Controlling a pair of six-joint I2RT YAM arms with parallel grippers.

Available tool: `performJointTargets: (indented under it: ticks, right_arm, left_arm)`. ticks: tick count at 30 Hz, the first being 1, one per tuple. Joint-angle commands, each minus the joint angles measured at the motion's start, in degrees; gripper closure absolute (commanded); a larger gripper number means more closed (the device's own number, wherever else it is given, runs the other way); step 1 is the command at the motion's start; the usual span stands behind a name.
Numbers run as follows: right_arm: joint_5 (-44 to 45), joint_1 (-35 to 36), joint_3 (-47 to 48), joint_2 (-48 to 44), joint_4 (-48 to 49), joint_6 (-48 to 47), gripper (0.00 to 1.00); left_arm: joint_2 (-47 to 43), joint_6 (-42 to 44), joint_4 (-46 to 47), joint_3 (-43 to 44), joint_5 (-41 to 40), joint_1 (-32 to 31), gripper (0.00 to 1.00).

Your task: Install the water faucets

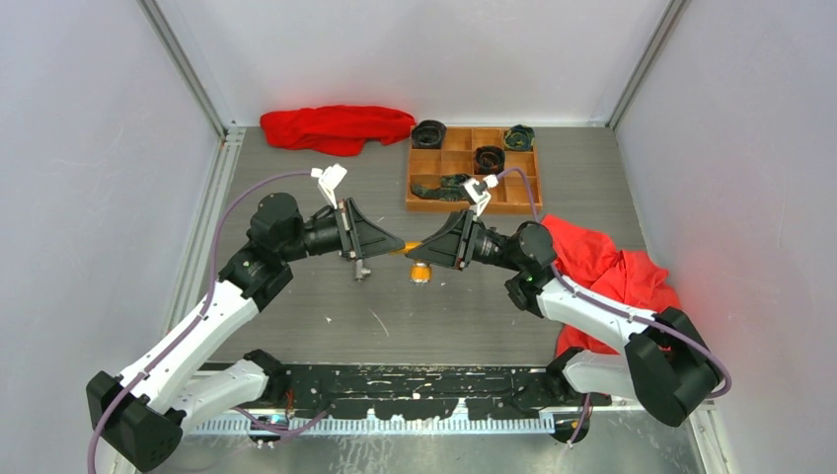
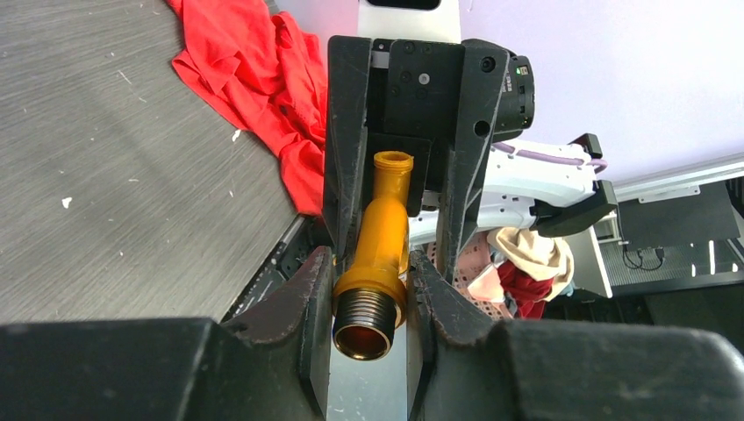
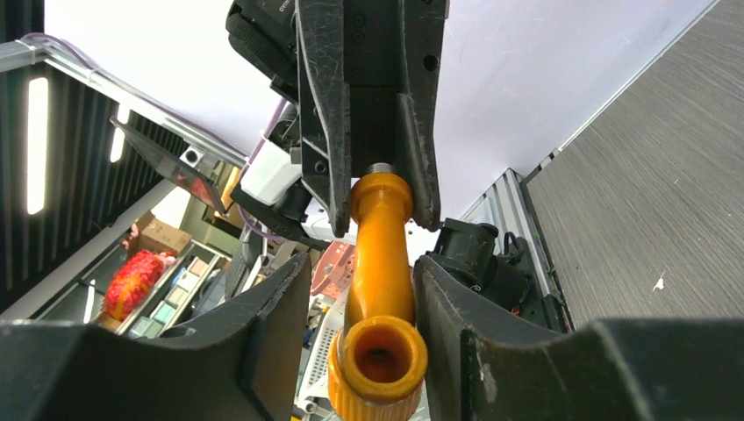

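Orange tap between 2 claws, near tray.
Left claw clamps its threaded end; right claw part-open around it.

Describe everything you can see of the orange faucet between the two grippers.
The orange faucet is a glossy orange-yellow tube with a slight bend. One end carries a dark screw thread. The other has a ribbed orange collar around an open hole. It is held in mid-air. The left gripper clamps it just behind the thread, and the right gripper stands open around the collar end, with gaps showing.
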Motion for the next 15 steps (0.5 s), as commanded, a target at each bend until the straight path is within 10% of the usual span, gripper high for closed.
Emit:
performJointTargets:
  ticks: [1, 11, 15]
  right_arm:
    - [-1.68, 0.73, 2.22, 1.14, 4.92, 0.82, 0.49]
    - [-1.69, 1.29, 2.40, 2.47, 5.31, 1.08, 0.82]
    - [-1.94, 1.33, 2.15, 2.29, 5.57, 1.16, 0.54]
  left_arm:
    - [-0.92, -0.85, 3.86, 1.10, 1.14, 0.37, 1.00]
    - [-0.61, -0.92, 4.24, 1.09, 2.69, 0.35, 1.00]
    - [-0.48, -0.76, 4.26, 1.24, 3.01, 0.37, 1.00]
